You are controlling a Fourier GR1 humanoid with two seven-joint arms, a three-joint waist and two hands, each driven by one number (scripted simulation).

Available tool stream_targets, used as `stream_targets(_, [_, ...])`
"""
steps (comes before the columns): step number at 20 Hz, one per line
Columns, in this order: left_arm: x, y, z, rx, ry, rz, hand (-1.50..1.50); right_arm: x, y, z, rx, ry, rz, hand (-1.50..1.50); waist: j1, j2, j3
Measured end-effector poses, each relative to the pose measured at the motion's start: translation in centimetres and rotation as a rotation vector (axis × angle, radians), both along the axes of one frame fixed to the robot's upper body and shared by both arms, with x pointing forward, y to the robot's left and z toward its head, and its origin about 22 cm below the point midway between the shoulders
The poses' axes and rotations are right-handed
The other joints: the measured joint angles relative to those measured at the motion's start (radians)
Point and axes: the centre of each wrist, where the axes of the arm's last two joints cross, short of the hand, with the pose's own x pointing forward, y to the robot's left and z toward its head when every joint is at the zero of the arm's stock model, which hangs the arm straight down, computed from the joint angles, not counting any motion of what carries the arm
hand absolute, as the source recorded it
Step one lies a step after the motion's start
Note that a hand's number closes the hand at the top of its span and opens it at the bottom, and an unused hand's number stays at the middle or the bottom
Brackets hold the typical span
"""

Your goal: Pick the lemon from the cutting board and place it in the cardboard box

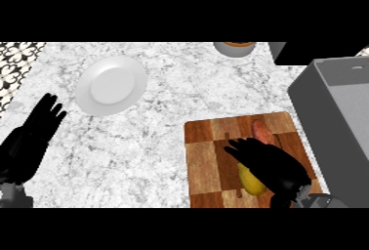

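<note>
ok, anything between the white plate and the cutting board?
Nothing in the head view: only bare marble counter lies between the white plate and the cutting board. The left hand rests open off to the side.

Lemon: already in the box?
No, the lemon lies on the cutting board under the right hand.

One plate (112,86), one cutting board (209,166), one lemon (252,181), one grey box (346,112), two hands (32,139) (270,163).

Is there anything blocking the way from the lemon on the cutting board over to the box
Nothing visible does. The lemon lies under the right hand on the cutting board; the grey box stands right beside the board, with only its near wall to clear.
</note>
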Motion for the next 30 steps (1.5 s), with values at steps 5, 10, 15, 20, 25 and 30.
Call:
stream_targets(5, [0.4,0.2,-0.5,0.001,-0.005,-0.001,0.00,-0.3,-0.1,-0.8,-0.026,0.012,0.013,-1.50,-0.001,0.000,0.000])
stream_targets(10, [-0.2,0.2,-0.5,-0.003,-0.004,-0.002,0.00,-0.3,-0.7,-1.9,-0.046,0.019,0.010,-1.50,0.000,0.000,0.000])
stream_targets(15, [-0.1,0.0,-0.4,-0.002,-0.004,0.001,0.00,0.0,-0.7,-3.1,-0.047,0.023,0.005,-1.50,0.000,0.000,0.000])
stream_targets(20, [0.2,0.1,-0.2,0.004,-0.009,0.006,0.00,1.6,-0.5,-4.0,-0.043,0.012,0.009,1.50,0.001,0.000,0.000])
stream_targets(25, [0.6,-0.1,-0.2,0.001,-0.006,0.004,0.00,1.4,0.1,-4.2,0.002,-0.032,0.061,1.50,0.000,0.000,0.000])
stream_targets(30, [0.5,0.2,0.0,0.001,-0.002,0.002,0.00,1.4,0.1,-4.8,0.023,-0.055,0.082,1.50,0.000,0.000,0.000])
